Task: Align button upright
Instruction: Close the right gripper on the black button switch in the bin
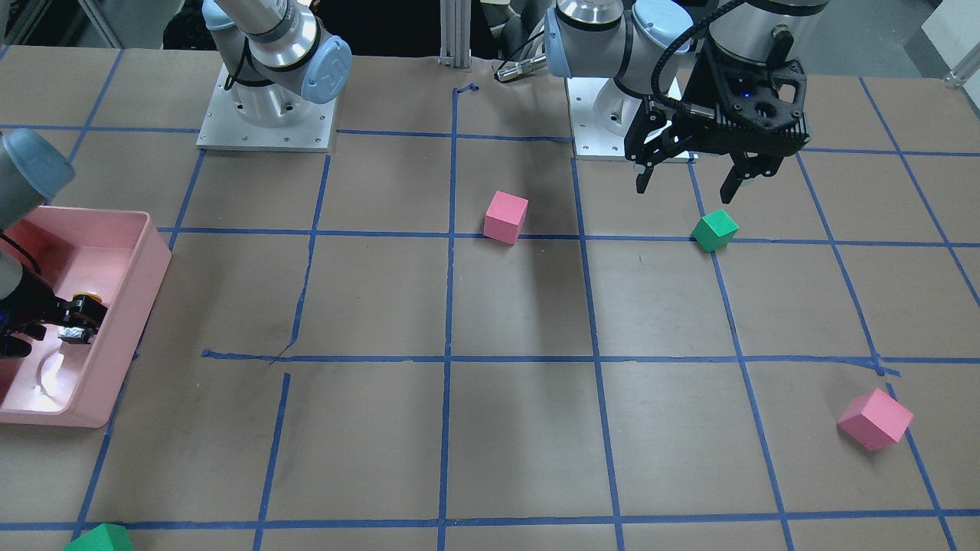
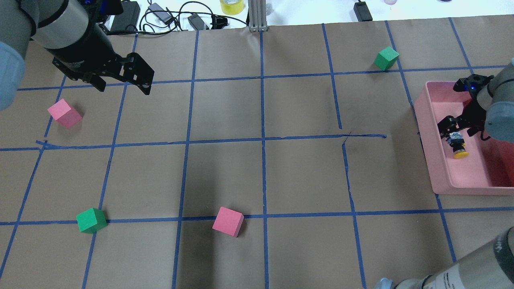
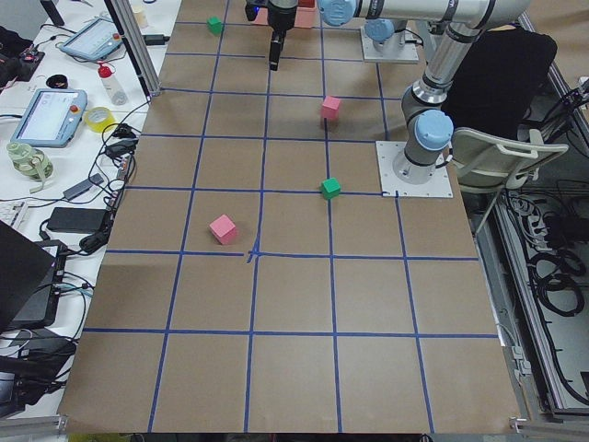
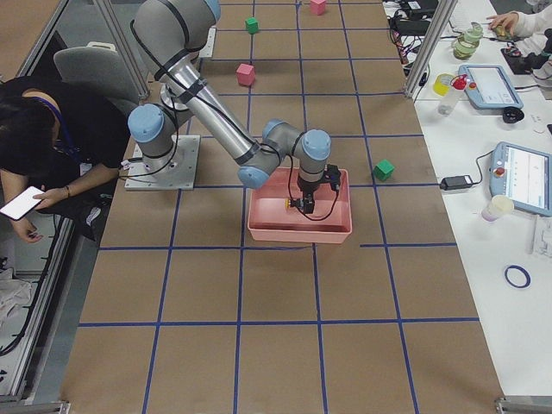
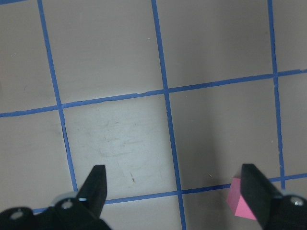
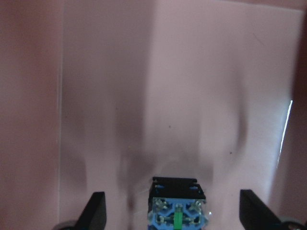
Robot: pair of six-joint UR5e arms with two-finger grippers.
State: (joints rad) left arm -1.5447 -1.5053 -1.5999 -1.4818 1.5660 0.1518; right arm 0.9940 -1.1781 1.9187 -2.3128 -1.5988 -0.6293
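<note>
The right pincer (image 6: 171,193) is wide open inside the shallow pink plastic bin (image 2: 426,148), which sits well in from the right edge of the table. It grips nothing. Its two fingers are spread well apart with the small yellow-capped, black-bodied push-button (image 2: 458,147) in the gap between them, touching neither as far as the wrist view shows.

The button lies on the bin floor on its side, or at least steeply tilted. Its pale base block points up toward the pincer and the far edge of the table, and its yellow cap points toward the robot's edge. So the aligning is not done, and I judge the task to be at its early stage: the pincer is lined up around the base end but has not closed on it. What remains is the grasp, the turn and the set-down with the cap on top.

The left pincer (image 5: 172,167) plays no part. It hangs open and empty high above the middle part of the table.
</note>
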